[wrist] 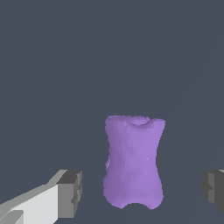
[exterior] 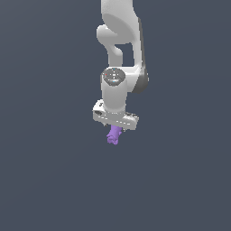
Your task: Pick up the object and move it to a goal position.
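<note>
The object is a tiny purple lumpy figurine (exterior: 114,135), seen just under the white hand of the arm in the exterior view. In the wrist view the figurine (wrist: 133,162) stands between the two grey fingertips. One fingertip (wrist: 71,192) is apart from it on one side and the other fingertip (wrist: 213,186) is farther off on the other side. My gripper (exterior: 115,128) is open around the figurine, with a gap on each side. In the wrist view the gripper (wrist: 142,189) does not touch it. The fingers are hard to make out in the exterior view.
Only a plain dark grey-blue ground (exterior: 54,180) shows around the arm. The white arm (exterior: 119,54) rises straight up from the hand to the top of the exterior view. No goal marker shows.
</note>
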`<state>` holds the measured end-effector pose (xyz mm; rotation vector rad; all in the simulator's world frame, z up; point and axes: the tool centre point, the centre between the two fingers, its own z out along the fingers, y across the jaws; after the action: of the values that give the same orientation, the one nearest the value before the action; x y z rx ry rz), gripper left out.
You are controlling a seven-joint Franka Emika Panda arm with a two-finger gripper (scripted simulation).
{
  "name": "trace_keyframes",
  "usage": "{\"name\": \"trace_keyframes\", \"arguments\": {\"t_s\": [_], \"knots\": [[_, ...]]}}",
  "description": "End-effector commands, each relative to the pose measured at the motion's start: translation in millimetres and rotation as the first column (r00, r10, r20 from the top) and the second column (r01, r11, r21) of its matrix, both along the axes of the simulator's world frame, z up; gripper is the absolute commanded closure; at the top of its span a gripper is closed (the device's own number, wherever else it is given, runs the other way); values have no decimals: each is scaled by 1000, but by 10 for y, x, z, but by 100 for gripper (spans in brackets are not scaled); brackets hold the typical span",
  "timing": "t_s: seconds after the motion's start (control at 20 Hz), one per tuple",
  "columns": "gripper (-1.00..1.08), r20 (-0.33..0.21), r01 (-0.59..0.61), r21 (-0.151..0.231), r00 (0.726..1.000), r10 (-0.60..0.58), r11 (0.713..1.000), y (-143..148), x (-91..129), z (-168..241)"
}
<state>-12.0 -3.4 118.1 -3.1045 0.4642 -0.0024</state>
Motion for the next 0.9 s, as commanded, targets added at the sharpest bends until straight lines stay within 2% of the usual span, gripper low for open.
{"name": "trace_keyframes", "arguments": {"t_s": [0.0, 0.4, 0.85], "knots": [[-92, -1, 21, -2, 1000, -21, 1000, -17, -14, -41], [-92, -2, 23, -2, 1000, -23, 1000, -21, -20, -112], [-92, -2, 27, -2, 1000, -27, 1000, -22, -32, -513]]}}
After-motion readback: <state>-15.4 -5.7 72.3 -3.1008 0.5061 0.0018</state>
